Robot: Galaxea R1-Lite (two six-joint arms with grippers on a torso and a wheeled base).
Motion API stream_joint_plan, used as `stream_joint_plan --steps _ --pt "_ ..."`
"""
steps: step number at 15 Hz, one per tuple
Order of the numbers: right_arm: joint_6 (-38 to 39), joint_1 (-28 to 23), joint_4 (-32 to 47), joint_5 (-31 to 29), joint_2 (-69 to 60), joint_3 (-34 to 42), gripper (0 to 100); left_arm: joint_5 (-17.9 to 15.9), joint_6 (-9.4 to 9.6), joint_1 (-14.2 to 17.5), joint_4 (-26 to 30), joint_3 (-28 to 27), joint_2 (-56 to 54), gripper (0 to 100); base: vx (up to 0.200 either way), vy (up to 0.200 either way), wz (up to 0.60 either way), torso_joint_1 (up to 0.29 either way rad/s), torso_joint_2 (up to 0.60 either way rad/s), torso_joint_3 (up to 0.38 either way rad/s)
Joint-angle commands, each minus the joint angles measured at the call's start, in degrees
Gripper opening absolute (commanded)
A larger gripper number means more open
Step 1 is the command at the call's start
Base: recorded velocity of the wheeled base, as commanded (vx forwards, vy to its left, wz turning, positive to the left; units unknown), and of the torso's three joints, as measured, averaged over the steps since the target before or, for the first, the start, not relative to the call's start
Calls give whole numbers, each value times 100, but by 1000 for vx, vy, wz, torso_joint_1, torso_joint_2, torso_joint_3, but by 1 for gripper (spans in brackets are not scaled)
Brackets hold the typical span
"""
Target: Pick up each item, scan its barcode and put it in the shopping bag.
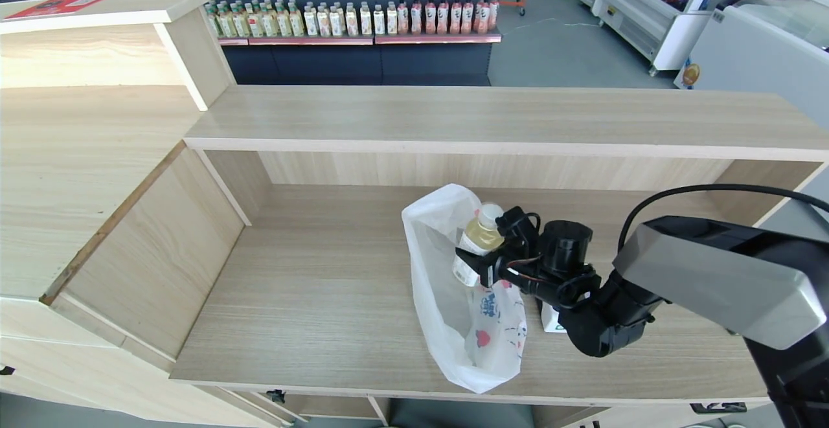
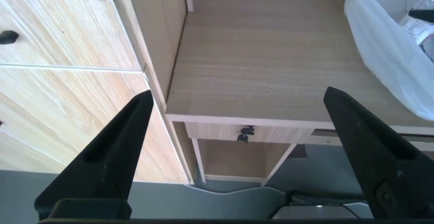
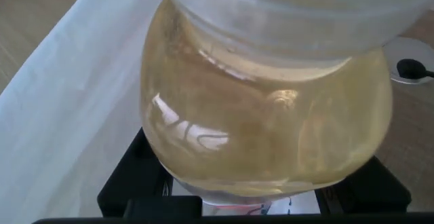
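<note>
A clear bottle (image 1: 482,234) of pale yellow drink with a white cap hangs upright at the mouth of the white shopping bag (image 1: 447,311), which lies open on the wooden counter (image 1: 311,298). My right gripper (image 1: 479,261) is shut on the bottle's labelled lower half. In the right wrist view the bottle (image 3: 264,108) sits close up, with the bag's white plastic (image 3: 68,115) beside it. My left gripper (image 2: 237,163) is held open with nothing in it, off the counter's front edge, well apart from the bag (image 2: 397,47).
A small white object (image 1: 550,319) lies on the counter next to the bag, partly under my right arm. A raised ledge (image 1: 505,117) runs along the back and a wooden side panel (image 1: 155,247) closes the left. A keyed drawer (image 2: 245,133) sits below the counter.
</note>
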Motion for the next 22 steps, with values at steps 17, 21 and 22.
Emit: stream_joint_plan --steps 17,21,22 --pt "1281 -2012 475 -49 -4432 3962 100 1 0 2 2 1 -2 100 0 0 0 0 0 0" --pt "886 -3585 1697 -23 -5750 4550 100 1 0 2 2 1 -2 100 0 0 0 0 0 0" --pt "886 -3717 1961 -23 -6040 4586 100 1 0 2 2 1 -2 100 0 0 0 0 0 0"
